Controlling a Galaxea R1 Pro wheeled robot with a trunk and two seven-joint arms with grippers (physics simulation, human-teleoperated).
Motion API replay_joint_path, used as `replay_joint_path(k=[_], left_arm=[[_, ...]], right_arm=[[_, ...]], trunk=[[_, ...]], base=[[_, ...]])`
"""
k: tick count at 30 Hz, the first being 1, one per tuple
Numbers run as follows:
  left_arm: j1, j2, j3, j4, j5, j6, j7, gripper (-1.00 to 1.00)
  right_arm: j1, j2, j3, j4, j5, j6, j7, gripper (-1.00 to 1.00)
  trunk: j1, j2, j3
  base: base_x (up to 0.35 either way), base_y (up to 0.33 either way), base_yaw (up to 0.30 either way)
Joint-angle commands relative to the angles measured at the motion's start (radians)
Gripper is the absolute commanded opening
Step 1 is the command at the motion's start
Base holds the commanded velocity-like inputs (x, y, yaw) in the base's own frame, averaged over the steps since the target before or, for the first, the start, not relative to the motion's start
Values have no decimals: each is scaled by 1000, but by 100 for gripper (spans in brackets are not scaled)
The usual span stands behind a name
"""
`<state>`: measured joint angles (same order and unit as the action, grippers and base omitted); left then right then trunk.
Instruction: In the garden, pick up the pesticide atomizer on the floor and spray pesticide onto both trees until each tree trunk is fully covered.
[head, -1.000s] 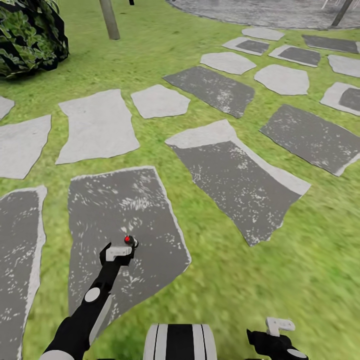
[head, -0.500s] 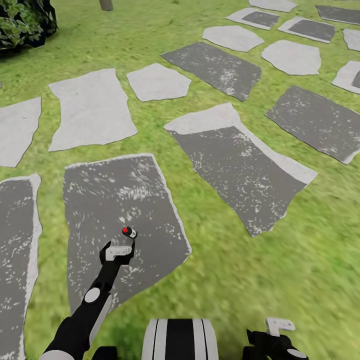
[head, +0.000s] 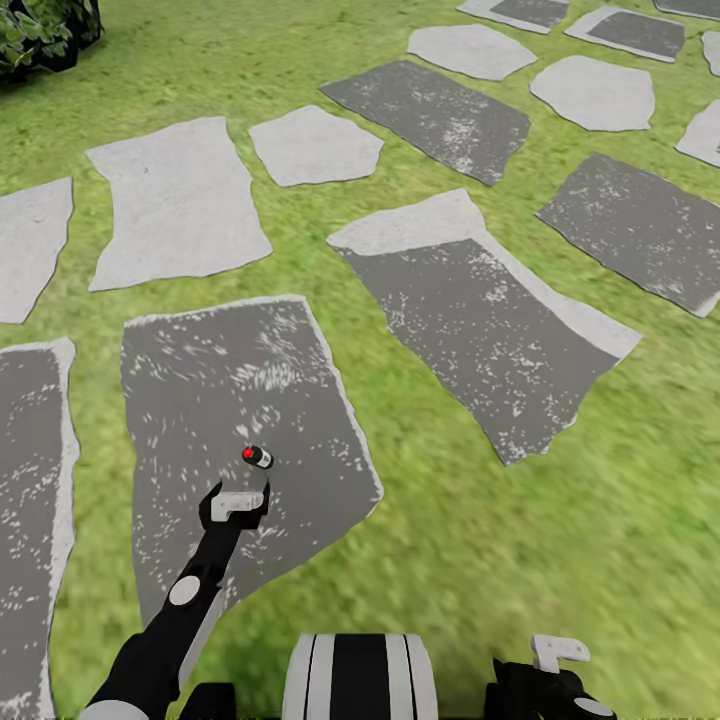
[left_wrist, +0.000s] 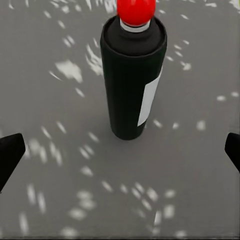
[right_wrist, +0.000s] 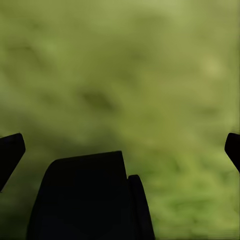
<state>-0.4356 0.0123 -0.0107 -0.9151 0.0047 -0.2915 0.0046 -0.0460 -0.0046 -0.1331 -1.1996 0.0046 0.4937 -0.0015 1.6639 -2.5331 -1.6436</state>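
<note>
Where 1 atomizer on dark slab: 2 grippers, L & R, spread, nothing held.

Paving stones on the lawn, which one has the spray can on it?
The big dark grey slab right ahead of the left gripper; the black, red-capped atomizer stands on it, unlike the other slabs.

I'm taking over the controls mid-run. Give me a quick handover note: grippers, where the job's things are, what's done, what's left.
Left gripper: open, empty, just short of the atomizer, which stands on a dark stone slab with its red cap on top.
Right gripper: open, empty, low over the grass.
Done: approach to the can.
Left: grasp it, find both trees, spray each trunk fully.
</note>
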Motion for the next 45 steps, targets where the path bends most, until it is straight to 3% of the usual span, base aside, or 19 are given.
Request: replay_joint_path(k=[1,45], left_arm=[[0,0,0,0,0,0,0,100],[0,-2,-2,1,-2,2,0,100]], right_arm=[[0,0,0,0,0,0,0,100],[0,0,1,0,0,0,0,100]], trunk=[[0,0,-6],[1,-1,-13]], base=[[0,0,0],[61,0,0]])
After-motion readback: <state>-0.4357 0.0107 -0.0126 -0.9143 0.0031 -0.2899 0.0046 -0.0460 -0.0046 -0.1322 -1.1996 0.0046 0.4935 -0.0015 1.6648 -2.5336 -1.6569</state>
